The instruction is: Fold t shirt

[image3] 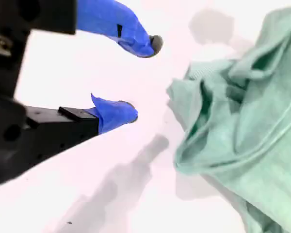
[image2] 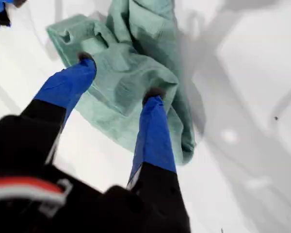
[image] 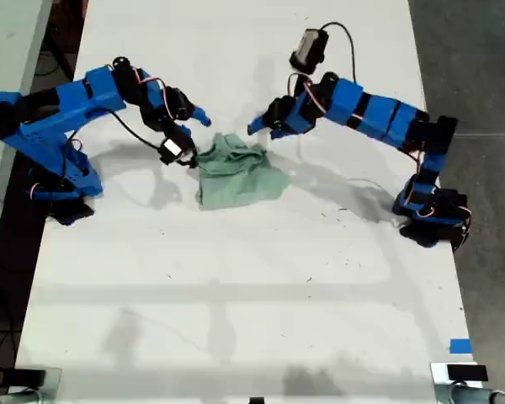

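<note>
The pale mint-green t shirt (image: 236,172) lies bunched and wrinkled on the white table (image: 236,278), between the two arms. My first gripper (image: 257,126), on the arm at the exterior view's right, is open. Its fingertips (image2: 153,94) hover well above the cloth (image2: 131,43), straddling a fold. My second gripper (image: 200,126), on the arm at the exterior view's left, is also open. It hangs over bare table (image3: 63,160) just beside the shirt's crumpled edge (image3: 242,116), with nothing between its fingers (image3: 136,41).
Both arm bases stand at the table's side edges in the exterior view, one at the left (image: 63,189) and one at the right (image: 429,215). A blue tape mark (image: 459,346) sits near the front right corner of that view. A second table (image: 8,50) adjoins on the left.
</note>
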Robot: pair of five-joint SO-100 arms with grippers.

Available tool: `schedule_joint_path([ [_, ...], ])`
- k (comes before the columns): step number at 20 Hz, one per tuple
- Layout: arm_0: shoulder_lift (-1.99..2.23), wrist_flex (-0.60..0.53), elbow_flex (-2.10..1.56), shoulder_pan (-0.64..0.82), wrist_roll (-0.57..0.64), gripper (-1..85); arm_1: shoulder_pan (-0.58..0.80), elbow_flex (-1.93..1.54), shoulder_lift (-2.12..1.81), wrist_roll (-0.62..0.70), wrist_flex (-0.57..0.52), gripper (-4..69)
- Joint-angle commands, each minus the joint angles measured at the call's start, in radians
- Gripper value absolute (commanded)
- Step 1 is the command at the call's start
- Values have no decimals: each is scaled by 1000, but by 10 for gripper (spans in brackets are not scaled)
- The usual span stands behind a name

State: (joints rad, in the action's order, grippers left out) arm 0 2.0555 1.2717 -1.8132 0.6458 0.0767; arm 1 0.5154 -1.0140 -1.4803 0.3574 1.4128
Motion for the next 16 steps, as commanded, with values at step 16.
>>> schedule_joint_path([
  [16, 1543, -374, -1295, -615, 94, -2, -327, -1684, -2023, -126, 83, 14],
])
